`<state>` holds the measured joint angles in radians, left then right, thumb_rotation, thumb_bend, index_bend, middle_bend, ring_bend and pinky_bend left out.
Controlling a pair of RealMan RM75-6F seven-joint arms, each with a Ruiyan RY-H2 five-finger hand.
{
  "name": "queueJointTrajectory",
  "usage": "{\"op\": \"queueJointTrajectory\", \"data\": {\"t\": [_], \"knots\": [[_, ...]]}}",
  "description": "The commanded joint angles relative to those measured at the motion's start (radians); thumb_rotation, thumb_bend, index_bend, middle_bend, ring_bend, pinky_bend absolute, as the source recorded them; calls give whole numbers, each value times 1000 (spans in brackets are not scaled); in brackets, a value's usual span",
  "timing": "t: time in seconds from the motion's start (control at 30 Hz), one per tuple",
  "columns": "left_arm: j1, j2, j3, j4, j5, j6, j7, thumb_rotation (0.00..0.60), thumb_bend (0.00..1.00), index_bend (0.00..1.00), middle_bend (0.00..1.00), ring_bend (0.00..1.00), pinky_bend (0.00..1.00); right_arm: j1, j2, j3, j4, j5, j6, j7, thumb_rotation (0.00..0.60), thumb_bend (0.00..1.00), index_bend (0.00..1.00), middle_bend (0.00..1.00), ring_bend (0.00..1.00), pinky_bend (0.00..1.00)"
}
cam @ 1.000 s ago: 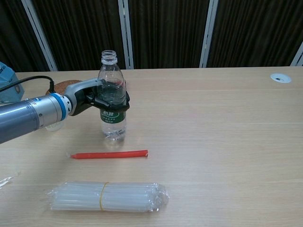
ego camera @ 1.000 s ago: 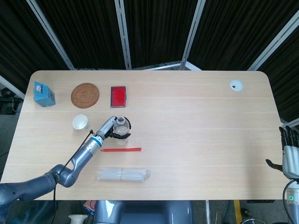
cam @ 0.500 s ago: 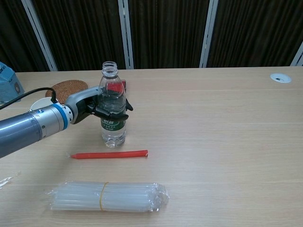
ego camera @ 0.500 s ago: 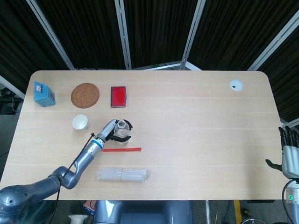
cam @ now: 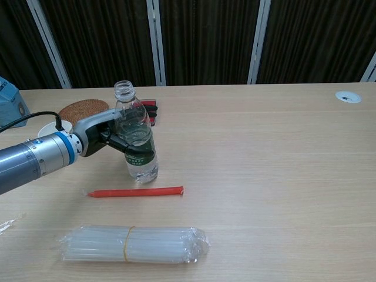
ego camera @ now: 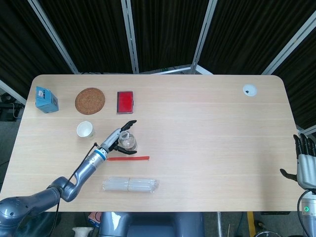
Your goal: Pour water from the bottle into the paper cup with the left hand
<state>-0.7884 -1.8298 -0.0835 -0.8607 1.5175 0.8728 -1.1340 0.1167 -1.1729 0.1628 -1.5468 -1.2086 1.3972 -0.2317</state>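
Since a second ago my left robot hand (cam: 104, 136) has drawn back toward me and loosened: its fingers (ego camera: 129, 123), then wrapped round the bottle (cam: 134, 141), now splay apart, and the bottle leans a little to my left, neck tipped that way, base on the worktop (cam: 264, 153). It stands just ahead of my palm, its long axis near upright. Fingertips touch or nearly touch the body near the label; I cannot tell which, but I judge nothing is gripped. The paper cup (ego camera: 85, 129) sits to the left of the bottle, apart from it. My right robot hand (ego camera: 305, 160) hangs off the worktop's far right edge, fingers up, holding nothing; the left is the nearer.
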Motion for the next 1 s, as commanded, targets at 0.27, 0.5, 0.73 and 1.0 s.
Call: {"op": "queueJointTrajectory", "data": {"t": [0.27, 0.5, 0.73, 1.0], "knots": [[34, 79, 28, -56, 34, 87, -53, 600, 13, 0, 0, 0, 22, -2, 0, -2, -6, -8, 9, 0, 600, 0, 0, 0, 0, 0], [73, 186, 45, -156, 55, 171, -63, 600, 15, 0, 0, 0, 0, -5, 1, -7, -17, -21, 18, -3, 600, 0, 0, 0, 0, 0], [127, 345, 60, -277, 70, 265, 51, 600, 15, 0, 0, 0, 0, -13, 9, -18, -44, -52, 38, -2, 600, 0, 0, 0, 0, 0], [251, 507, 47, -391, -6, 400, 543, 600, 6, 0, 0, 0, 0, -24, 29, -28, -79, -93, 60, 23, 600, 0, 0, 0, 0, 0]]}}
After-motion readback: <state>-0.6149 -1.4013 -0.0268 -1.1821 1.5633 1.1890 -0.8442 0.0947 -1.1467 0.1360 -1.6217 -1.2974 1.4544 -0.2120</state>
